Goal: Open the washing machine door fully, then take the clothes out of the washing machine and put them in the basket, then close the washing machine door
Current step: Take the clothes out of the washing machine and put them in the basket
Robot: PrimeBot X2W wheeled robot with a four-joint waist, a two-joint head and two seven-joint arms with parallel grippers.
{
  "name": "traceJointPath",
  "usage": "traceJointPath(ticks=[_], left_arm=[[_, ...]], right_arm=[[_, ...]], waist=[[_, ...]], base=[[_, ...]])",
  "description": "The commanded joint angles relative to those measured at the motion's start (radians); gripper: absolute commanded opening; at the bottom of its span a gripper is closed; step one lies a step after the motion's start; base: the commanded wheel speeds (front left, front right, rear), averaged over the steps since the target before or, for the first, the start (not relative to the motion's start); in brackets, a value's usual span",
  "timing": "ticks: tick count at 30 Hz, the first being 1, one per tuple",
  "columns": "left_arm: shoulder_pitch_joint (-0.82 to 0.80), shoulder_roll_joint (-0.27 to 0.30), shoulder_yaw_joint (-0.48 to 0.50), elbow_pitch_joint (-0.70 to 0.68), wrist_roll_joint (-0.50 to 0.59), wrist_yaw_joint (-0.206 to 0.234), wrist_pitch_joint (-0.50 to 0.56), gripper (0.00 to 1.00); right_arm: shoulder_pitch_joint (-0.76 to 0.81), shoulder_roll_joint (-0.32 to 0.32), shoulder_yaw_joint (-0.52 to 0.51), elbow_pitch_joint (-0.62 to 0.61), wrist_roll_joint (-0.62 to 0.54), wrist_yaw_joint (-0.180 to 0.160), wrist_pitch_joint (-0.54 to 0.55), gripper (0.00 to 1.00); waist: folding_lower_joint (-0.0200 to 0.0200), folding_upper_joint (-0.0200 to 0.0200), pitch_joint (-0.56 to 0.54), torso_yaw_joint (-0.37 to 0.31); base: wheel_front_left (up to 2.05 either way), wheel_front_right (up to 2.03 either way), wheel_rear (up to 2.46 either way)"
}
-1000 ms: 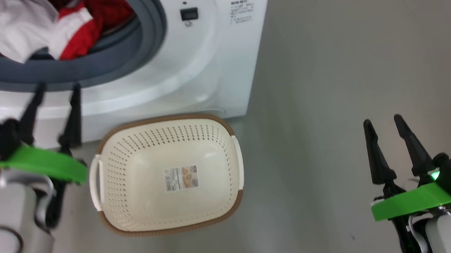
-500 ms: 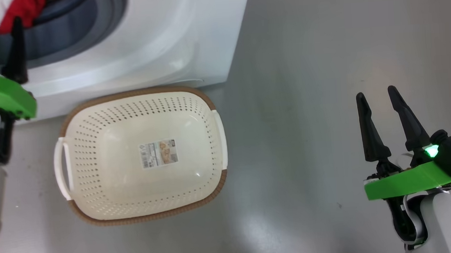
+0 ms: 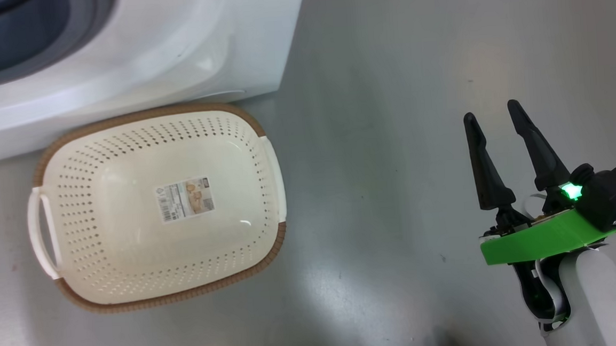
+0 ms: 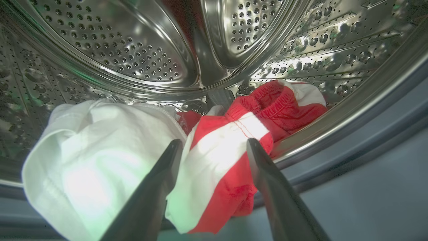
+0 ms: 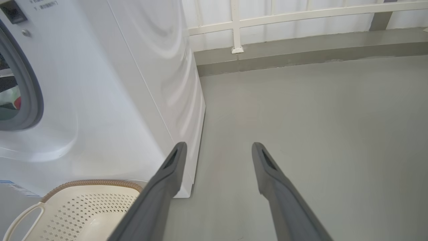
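Left gripper [image 4: 214, 143], jaws wide apart and empty, straddles a fold of the red jersey [image 4: 234, 187], with the white garment [image 4: 93, 157] touching it and the steel drum [image 4: 133, 47] behind. Pinching just that thin fold could let it slip, or drag the white garment onto the floor [image 3: 380, 136] instead of into the empty basket [image 3: 144, 114] below the washer [image 3: 172, 53]. Right gripper [image 3: 490, 109] hangs open over the floor, well apart.
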Motion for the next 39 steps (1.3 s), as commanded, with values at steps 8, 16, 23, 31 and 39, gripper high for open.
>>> traceJointPath(ticks=[8,16,23,31,39], left_arm=[[-0.043,0.092,-0.055,-0.014,-0.052,0.006,-0.005,1.00],[-0.054,0.119,-0.120,0.014,-0.111,0.006,-0.005,1.00],[-0.072,0.136,-0.168,0.038,-0.122,0.006,-0.005,0.62],[-0.083,0.138,-0.183,0.047,-0.117,0.006,-0.005,0.00],[-0.040,0.127,-0.098,-0.019,-0.124,0.006,-0.005,0.00]], right_arm=[[-0.001,-0.007,0.041,-0.028,0.022,0.007,-0.006,1.00],[-0.007,-0.007,0.061,-0.032,0.030,0.007,-0.006,1.00],[-0.011,-0.007,0.073,-0.033,0.034,0.007,-0.006,1.00],[-0.016,-0.007,0.075,-0.039,0.032,0.007,-0.006,1.00],[-0.017,-0.007,0.060,-0.037,0.026,0.007,-0.006,1.00]], waist=[[0.0000,0.0000,0.030,-0.034],[0.0000,0.0000,0.033,-0.056],[0.0000,0.0000,0.033,-0.064],[0.0000,0.0000,0.033,-0.061],[0.0000,0.0000,0.015,-0.038]], base=[[0.00,0.00,0.00],[0.00,0.00,0.00],[0.00,0.00,0.00],[0.00,0.00,0.00],[0.00,0.00,0.00]])
